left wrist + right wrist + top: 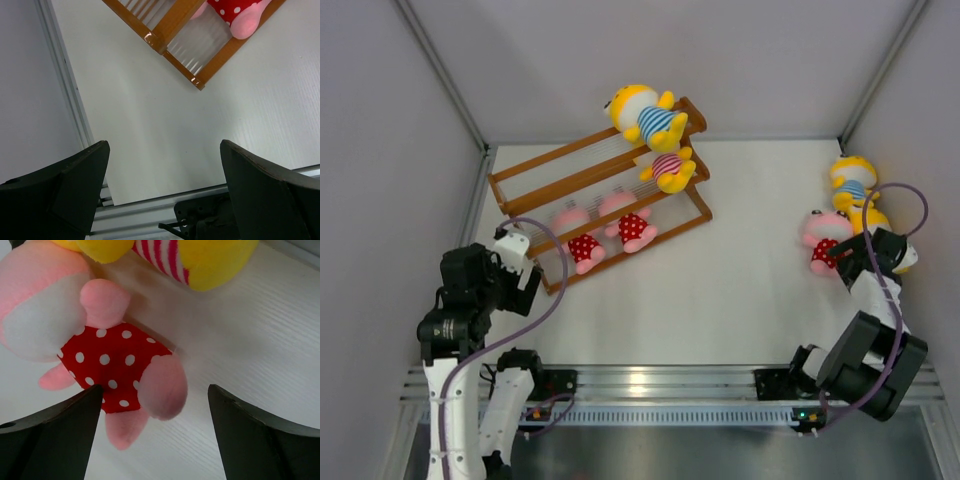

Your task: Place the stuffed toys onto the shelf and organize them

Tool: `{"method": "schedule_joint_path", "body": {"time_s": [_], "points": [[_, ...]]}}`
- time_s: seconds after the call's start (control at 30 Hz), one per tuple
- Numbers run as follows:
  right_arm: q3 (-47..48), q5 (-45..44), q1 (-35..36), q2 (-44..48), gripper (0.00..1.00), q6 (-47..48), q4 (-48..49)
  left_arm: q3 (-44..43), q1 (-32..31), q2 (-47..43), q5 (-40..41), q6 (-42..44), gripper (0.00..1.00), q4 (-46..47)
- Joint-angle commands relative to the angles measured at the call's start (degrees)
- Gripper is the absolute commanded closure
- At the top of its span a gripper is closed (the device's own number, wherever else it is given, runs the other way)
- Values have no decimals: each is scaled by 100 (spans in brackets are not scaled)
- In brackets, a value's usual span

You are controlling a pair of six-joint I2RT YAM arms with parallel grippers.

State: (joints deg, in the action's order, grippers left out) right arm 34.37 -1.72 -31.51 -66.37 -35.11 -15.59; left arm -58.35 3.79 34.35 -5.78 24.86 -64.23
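Right claw (155,440) spread wide at a pink toy (115,365) in a red, white-dotted outfit, lying on the table (260,340) beside a yellow toy (215,260), well apart from the shelf (550,158). Left claw (165,190) released too, near the shelf's corner.

No lettering, brand, number or sign is legible anywhere: none on the stuffed toys (655,122), the shelf (550,157) or the worktop (740,290).
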Motion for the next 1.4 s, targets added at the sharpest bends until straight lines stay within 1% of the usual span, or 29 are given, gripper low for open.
{"method": "schedule_joint_path", "body": {"time_s": [0.0, 0.03, 0.1, 0.2, 0.23, 0.3, 0.33, 0.4, 0.43, 0.57, 0.6, 0.7, 0.77, 0.8, 0.87, 0.9, 1.0, 1.03, 1.07, 1.1, 1.17, 1.2, 1.23, 1.27, 1.3, 1.33, 1.37], "points": [[-27, 610, -57, -296, 15, -48, 1145, 165, 25, -104, 156, 80, 2, 103], [-70, 681, -66, -350, 17, -48, 1434, 209, 34, -95, 130, 80, 2, 95], [-114, 857, -66, -516, 19, -48, 1716, 280, 25, -121, 86, 80, 2, 103], [-150, 892, -66, -727, 28, -40, 1920, 306, 25, -121, -54, 80, 2, 103], [-159, 910, -66, -772, 41, -31, 1946, 306, 34, -104, -63, 71, 2, 103], [-229, 1094, -66, -851, 57, -22, 2156, 280, 34, -104, -72, 80, 2, 103], [-255, 1147, -66, -912, 72, -4, 2218, 245, 25, -95, -64, 80, 2, 95], [-290, 1200, -66, -878, 87, 22, 2236, 227, 34, -95, -46, 89, 2, 95], [-291, 1191, -66, -843, 100, 39, 2210, 210, 25, -95, -46, 98, 2, 95], [-299, 1331, -49, -483, 100, 171, 2008, 201, 34, -95, -11, 106, 2, 95], [-299, 1384, -40, -256, 100, 189, 1964, 201, 34, -86, -19, 107, 2, 103], [-273, 1788, 48, 333, 100, 215, 1631, 148, 34, -78, -46, 115, 2, 95], [-124, 2007, 249, 650, 100, 364, 1148, -61, 34, -16, -29, 115, 2, 33], [-45, 2052, 468, 939, 100, 443, 938, -202, 34, 10, -2, 133, 2, -28], [174, 2096, 741, 1169, 100, 636, 436, -553, 34, 107, 42, 238, 2, -125], [236, 2088, 1038, 1344, 100, 681, 304, -642, 34, 133, 68, 256, 2, -134], [412, 2096, 1506, 1521, 100, 743, -74, -748, 25, 177, 16, 300, 2, -134], [465, 2157, 1794, 1539, 100, 743, -136, -722, 25, 160, -89, 283, 2, -134], [500, 2184, 1928, 1548, 100, 717, -215, -696, 25, 151, -159, 239, 2, -125], [509, 2236, 2225, 1548, 100, 699, -216, -617, 34, 116, -238, 204, 2, -134], [527, 2439, 2534, 1539, 100, 647, -68, -564, 43, 72, -492, 72, 2, -134], [518, 2517, 2849, 1522, 100, 637, 29, -520, 34, 55, -599, -7, 2, -143], [518, 2657, 3008, 1513, 100, 620, 126, -520, 43, 37, -713, -51, 2, -143], [509, 2711, 3132, 1443, 100, 594, 231, -537, 34, 46, -1062, -121, 2, -134], [527, 2755, 3551, 1382, 100, 585, 450, -581, 34, 54, -1318, -157, 2, -238], [536, 2799, 3703, 1320, 100, 576, 565, -729, 34, 107, -1642, 104, 2, -326], [553, 2782, 3826, 1163, 100, 567, 653, -826, 43, 142, -1907, 167, 2, -371]]}}
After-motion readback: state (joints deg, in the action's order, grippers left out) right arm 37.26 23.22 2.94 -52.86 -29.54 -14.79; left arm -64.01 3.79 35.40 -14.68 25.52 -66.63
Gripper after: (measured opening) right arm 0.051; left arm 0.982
